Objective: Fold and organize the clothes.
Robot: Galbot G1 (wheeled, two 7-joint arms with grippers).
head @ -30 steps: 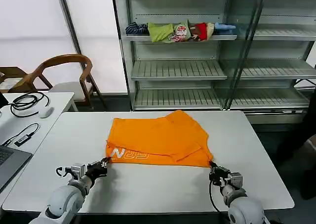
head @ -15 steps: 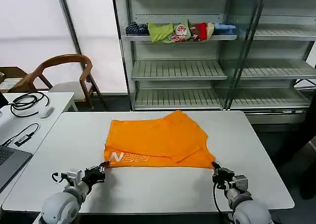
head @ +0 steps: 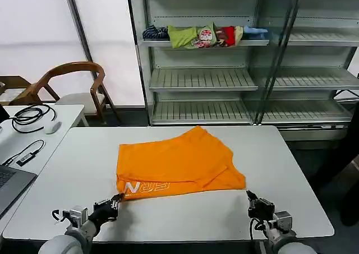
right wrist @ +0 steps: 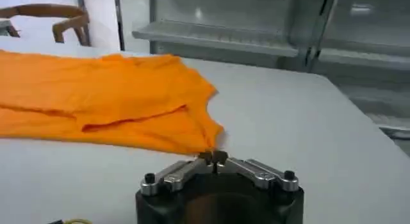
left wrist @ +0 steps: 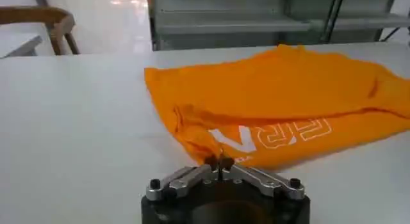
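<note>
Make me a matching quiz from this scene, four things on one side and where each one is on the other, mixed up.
1. T-shirt
2. Bundle
3. Left gripper
4. Right gripper

A. On a shelf
B. At the shirt's lettered corner
C. Lying on the table
D. Near the shirt's plain front corner

Pairs: 1-C, 2-A, 3-B, 4-D

T-shirt [head: 176, 164]: bright orange, soft, short-sleeved | you see it folded, lying flat mid-table | white block lettering upside down along your near left edge | wrinkled, near edge slightly lifted
</note>
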